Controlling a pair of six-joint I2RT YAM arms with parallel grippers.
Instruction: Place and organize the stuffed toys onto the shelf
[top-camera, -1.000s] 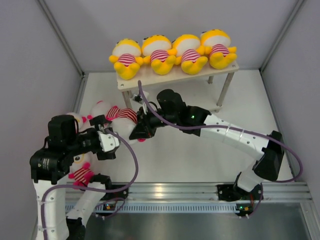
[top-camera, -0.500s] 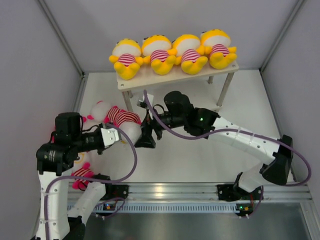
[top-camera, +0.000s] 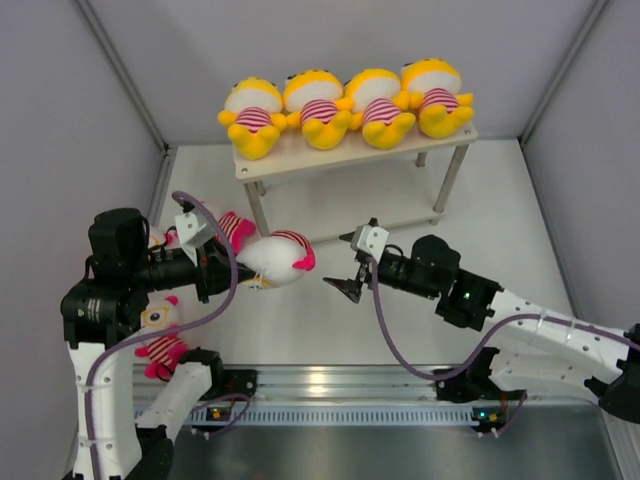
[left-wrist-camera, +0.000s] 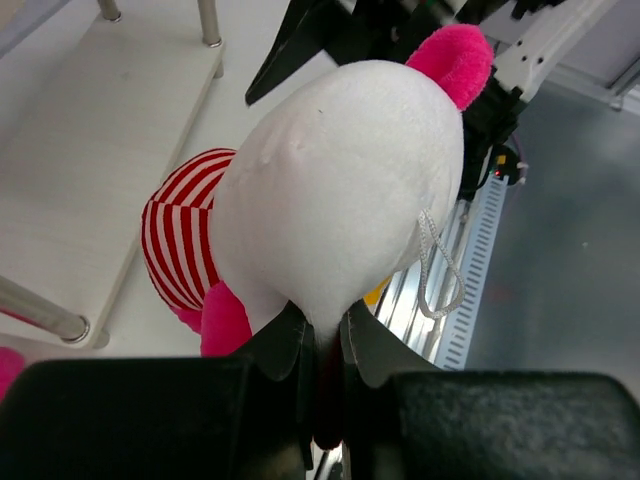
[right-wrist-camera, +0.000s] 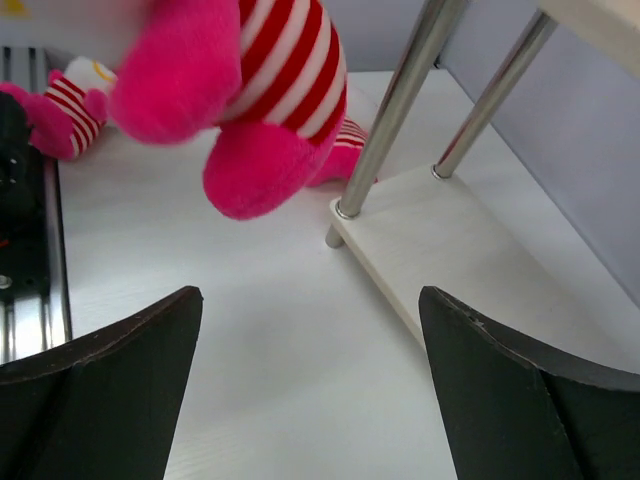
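Note:
Several yellow stuffed toys (top-camera: 345, 105) lie in a row on the top board of the shelf (top-camera: 300, 163). My left gripper (top-camera: 232, 270) (left-wrist-camera: 322, 335) is shut on a pinch of the white head of a pink stuffed toy (top-camera: 278, 258) (left-wrist-camera: 340, 190), which hangs above the floor in front of the shelf. My right gripper (top-camera: 338, 263) (right-wrist-camera: 310, 330) stands open and holds nothing, just right of that toy, facing it. The toy's pink legs and striped shirt (right-wrist-camera: 260, 110) hang to the left of the right gripper's fingers.
Another pink toy (top-camera: 228, 225) lies on the floor by the shelf's left leg (right-wrist-camera: 400, 100), and one more (top-camera: 160, 340) by the left arm's base. The shelf's lower board (top-camera: 340, 210) (left-wrist-camera: 100, 170) (right-wrist-camera: 450, 250) is bare. Grey walls close in both sides.
The right gripper opened, let go of the pink toy and drew back to the right. The left gripper shut on the toy's head and carried it up toward the middle.

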